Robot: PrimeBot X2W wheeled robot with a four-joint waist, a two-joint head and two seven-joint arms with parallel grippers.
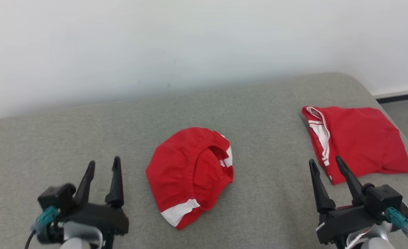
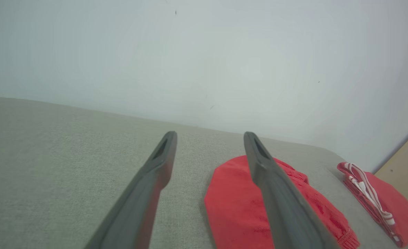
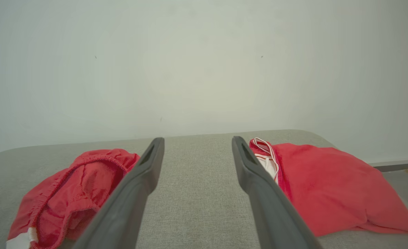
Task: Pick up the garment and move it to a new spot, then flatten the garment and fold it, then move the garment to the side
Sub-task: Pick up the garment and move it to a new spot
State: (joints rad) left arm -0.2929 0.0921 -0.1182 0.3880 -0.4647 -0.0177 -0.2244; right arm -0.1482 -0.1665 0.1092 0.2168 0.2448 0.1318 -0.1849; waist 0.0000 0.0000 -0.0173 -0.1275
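Left gripper (image 1: 104, 160): low at the near left of the grey padded surface (image 1: 269, 103). Its jaws stand apart and hold nothing, and it sits just left of the shorts without touching them.
Red shorts (image 1: 186, 173): in the middle of the surface, between the two grippers, bunched into a rounded heap and not yet flat.
Step in hand: probably the flattening.
How to do it well: take the gathered waistband at two well-separated points, one per gripper. Pinch only the upper layer, lift a little and draw the hands apart so the cloth spreads instead of dragging as a lump. Keep clear of the other garment.
Pointing: the elastic waist opening faces up and toward the far right. A white-striped hem lies at the near end.
Long axis: roughly near to far in the head view, though the heap is almost as broad as it is long.
Right gripper (image 1: 325, 159): low at the near right, jaws apart and empty, well clear of the shorts.
Folded red garment (image 1: 359, 138): white-trimmed, lying flat at the far right of the surface, just beyond the right gripper.
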